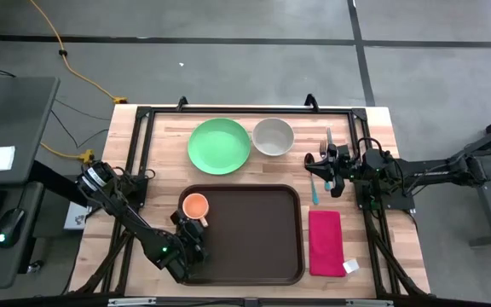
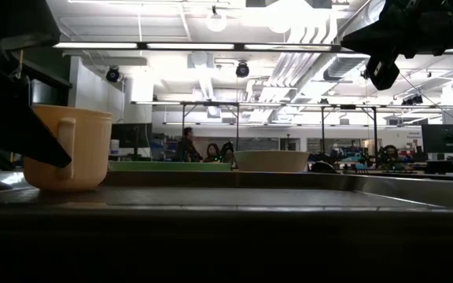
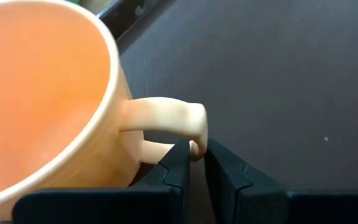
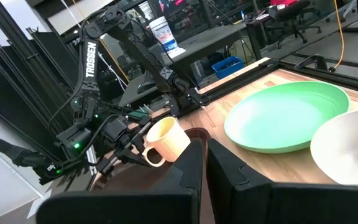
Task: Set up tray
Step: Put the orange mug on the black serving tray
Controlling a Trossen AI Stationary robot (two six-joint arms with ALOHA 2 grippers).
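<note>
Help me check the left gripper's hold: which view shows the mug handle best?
The left wrist view: the mug handle is large near the middle of the frame, right at the left gripper. The low view shows it partly hidden, the right wrist view small, the high view small too.
</note>
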